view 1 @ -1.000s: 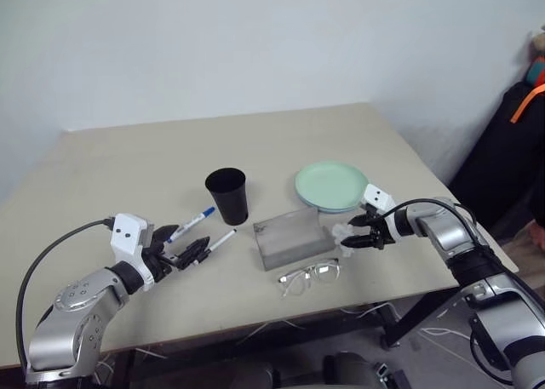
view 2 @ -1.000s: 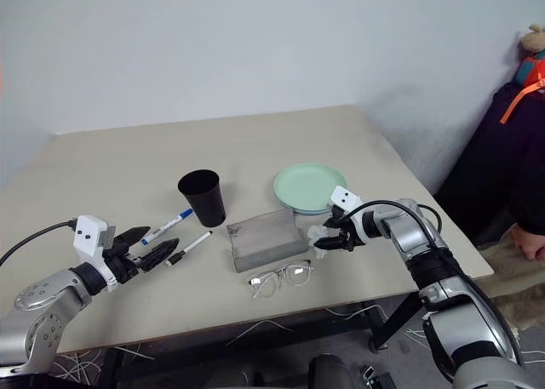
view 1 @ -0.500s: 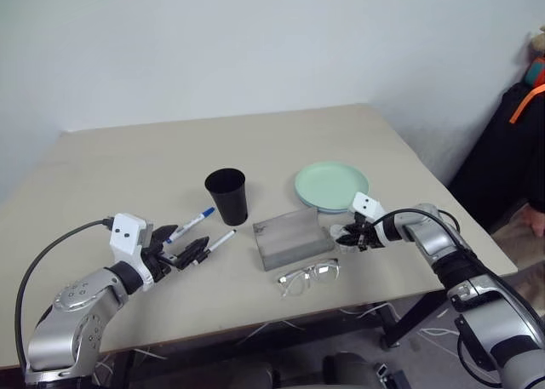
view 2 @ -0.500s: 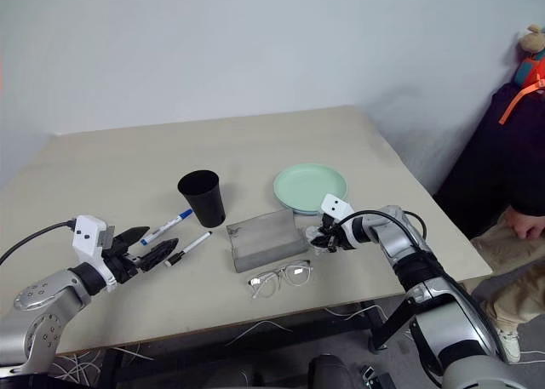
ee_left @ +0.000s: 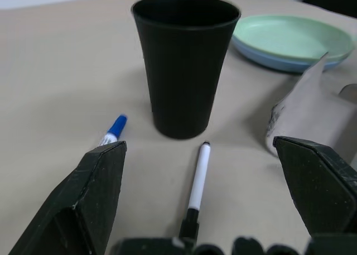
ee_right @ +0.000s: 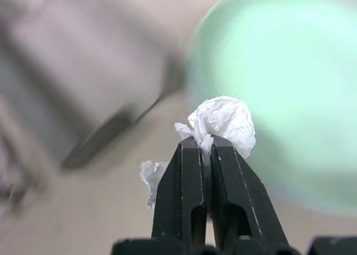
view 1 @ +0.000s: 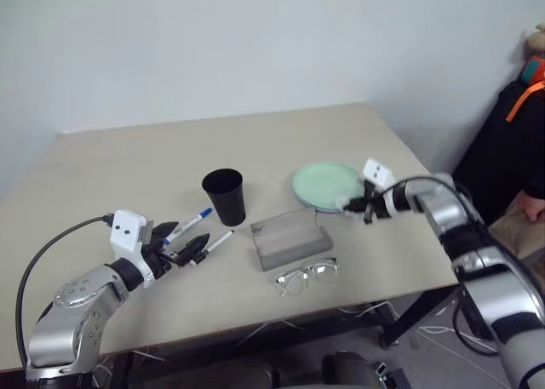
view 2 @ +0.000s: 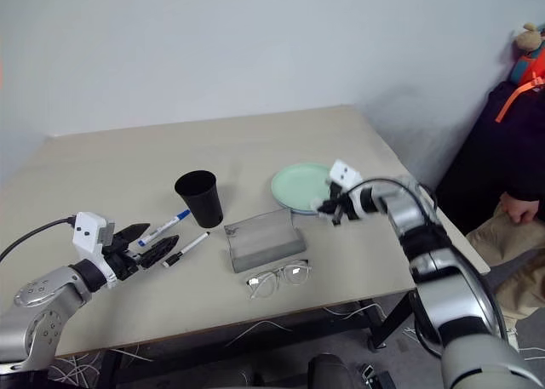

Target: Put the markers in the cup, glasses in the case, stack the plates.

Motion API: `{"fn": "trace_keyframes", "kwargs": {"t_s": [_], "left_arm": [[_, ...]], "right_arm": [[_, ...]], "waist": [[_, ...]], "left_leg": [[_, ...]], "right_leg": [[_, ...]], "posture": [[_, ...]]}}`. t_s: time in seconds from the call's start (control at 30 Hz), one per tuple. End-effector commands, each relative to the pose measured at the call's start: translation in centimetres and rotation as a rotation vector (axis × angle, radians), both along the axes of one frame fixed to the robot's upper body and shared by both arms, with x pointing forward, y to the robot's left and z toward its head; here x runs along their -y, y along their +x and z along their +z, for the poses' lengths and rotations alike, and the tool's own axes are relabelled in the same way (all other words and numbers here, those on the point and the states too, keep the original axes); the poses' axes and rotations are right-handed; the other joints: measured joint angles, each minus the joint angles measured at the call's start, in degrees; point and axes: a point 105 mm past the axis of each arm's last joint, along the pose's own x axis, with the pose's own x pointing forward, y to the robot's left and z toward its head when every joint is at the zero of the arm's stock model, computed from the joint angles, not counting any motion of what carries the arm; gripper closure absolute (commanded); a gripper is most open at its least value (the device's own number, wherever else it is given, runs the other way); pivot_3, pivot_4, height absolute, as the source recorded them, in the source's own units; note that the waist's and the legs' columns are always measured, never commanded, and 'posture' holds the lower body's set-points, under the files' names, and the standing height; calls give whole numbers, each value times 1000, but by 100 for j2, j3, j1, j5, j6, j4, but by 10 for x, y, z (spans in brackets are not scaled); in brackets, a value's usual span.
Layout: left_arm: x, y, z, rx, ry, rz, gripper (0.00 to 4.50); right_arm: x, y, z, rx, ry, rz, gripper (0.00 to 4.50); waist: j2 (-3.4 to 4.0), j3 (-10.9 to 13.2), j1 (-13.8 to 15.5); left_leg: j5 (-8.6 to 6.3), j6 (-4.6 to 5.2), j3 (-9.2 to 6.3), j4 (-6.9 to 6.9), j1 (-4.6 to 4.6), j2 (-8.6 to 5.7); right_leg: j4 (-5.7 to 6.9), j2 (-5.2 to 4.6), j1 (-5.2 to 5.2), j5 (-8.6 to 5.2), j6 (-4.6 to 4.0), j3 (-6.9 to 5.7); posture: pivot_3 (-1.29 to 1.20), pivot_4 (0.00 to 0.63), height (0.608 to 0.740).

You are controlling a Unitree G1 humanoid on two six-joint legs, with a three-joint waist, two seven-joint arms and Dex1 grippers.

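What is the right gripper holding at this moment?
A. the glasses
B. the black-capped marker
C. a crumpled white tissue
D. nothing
C: the right gripper is shut on a crumpled white tissue, lifted near the plates; the glasses and black-capped marker lie on the table.

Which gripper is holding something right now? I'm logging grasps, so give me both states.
Left gripper: open, holding nothing.
Right gripper: closed on the tissue.
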Motion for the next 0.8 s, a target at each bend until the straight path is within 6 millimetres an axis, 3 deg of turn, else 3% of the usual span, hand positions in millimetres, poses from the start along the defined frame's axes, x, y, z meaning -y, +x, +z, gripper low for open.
{"fn": "trace_keyframes", "kwargs": {"t_s": [0.03, 0.3, 0.4, 0.73, 0.8], "left_arm": [[0, 5, 16, 58, 18, -6, 0], [8, 1, 15, 63, 8, -13, 0], [17, 0, 14, 65, 2, -20, 0], [27, 7, 20, 85, -12, -36, 0], [33, 12, 23, 96, -6, -59, 0]], "right_arm": [[-8, 25, 30, 112, 51, -81, 4481], [-31, 51, 32, 213, 75, -266, 4481], [-34, 55, 26, 206, 105, -335, 3802], [-16, 60, 37, 212, 183, -416, 300], [-9, 61, 44, 223, 189, -421, 36]], "waist": [[-3, -2, 1], [-5, -3, 16], [-6, -4, 13], [-4, -3, 5], [-4, -3, 5]], "left_leg": [[0, 0, -1, -4, 1, 2], [-1, -2, -20, -11, -9, -15], [-1, -2, -18, -11, -14, -27], [0, 1, -20, -10, -6, -24], [1, 1, -20, -7, -4, -24]], "right_leg": [[0, 1, 0, 0, 0, -1], [3, -1, -3, 6, -11, 14], [-2, -3, -5, 15, -23, 37], [-1, 12, 5, 15, -24, 43], [0, 14, 9, 15, -24, 42]], "posture": [[0, 0, 727], [0, 0, 727], [0, 0, 727], [0, 0, 727], [0, 0, 727]]}}
